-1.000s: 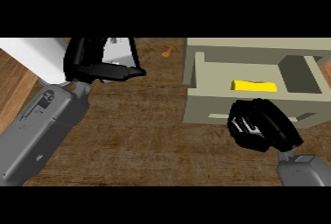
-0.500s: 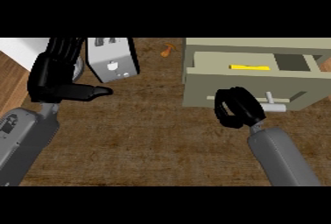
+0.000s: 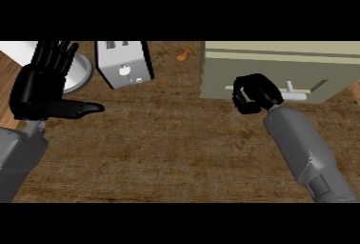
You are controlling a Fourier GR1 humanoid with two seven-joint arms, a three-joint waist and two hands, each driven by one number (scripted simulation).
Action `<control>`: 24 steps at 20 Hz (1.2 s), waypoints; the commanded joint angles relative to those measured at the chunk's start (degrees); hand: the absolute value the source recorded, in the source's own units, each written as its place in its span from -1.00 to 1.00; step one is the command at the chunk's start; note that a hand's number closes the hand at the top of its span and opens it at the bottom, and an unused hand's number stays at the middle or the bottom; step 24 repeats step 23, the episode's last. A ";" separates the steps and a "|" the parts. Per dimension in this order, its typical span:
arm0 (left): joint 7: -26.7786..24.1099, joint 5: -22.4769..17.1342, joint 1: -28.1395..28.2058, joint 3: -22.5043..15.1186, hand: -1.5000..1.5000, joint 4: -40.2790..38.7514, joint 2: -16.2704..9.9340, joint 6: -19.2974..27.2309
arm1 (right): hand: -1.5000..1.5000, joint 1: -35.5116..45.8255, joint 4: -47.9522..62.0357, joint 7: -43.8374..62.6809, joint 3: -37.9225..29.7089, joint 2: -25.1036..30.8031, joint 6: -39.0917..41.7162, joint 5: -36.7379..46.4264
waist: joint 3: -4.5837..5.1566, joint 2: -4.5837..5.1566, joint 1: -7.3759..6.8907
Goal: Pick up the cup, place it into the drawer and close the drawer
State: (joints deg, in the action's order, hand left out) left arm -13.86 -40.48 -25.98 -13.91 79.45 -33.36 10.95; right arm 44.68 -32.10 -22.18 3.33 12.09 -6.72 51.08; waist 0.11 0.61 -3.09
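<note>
The beige drawer unit [image 3: 281, 62] stands at the upper right, and its drawer front [image 3: 316, 88] sits pushed in flush. No cup shows anywhere; the drawer's inside is hidden. My right hand [image 3: 255, 94] rests against the drawer front with its fingers curled, covering the left part of the white handle [image 3: 295, 94]. I cannot tell whether the fingers wrap the handle. At the left edge, my left hand [image 3: 44, 88] stays open, fingers up and thumb pointing right, holding nothing.
A silver toaster [image 3: 125, 64] stands at the top centre-left, with a grey round plate [image 3: 79, 74] partly behind my left hand. A small orange item [image 3: 184, 54] lies between the toaster and the drawer unit. Brown countertop [image 3: 162, 152] spreads below.
The drawer, open a second ago with a yellow item inside, has slid shut. My right hand moved inward with the drawer front. The left hand stayed raised and open.
</note>
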 commanded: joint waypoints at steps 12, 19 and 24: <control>-1.30 -0.15 2.09 -0.59 -1.00 -0.63 1.87 -5.78 | 1.00 12.18 17.12 -4.78 -7.59 7.67 5.27 -3.92 | -0.31 2.13 -2.83; -2.36 -0.55 3.25 -0.59 -1.00 -0.19 2.17 -7.93 | 1.00 12.21 17.26 -6.37 -10.50 7.81 3.53 -6.59 | -0.36 2.46 -4.56; -3.19 0.59 2.86 -1.03 -1.00 -1.73 3.47 -7.14 | 1.00 12.73 17.57 -7.59 -10.83 7.36 3.19 -6.93 | -0.34 2.40 -3.67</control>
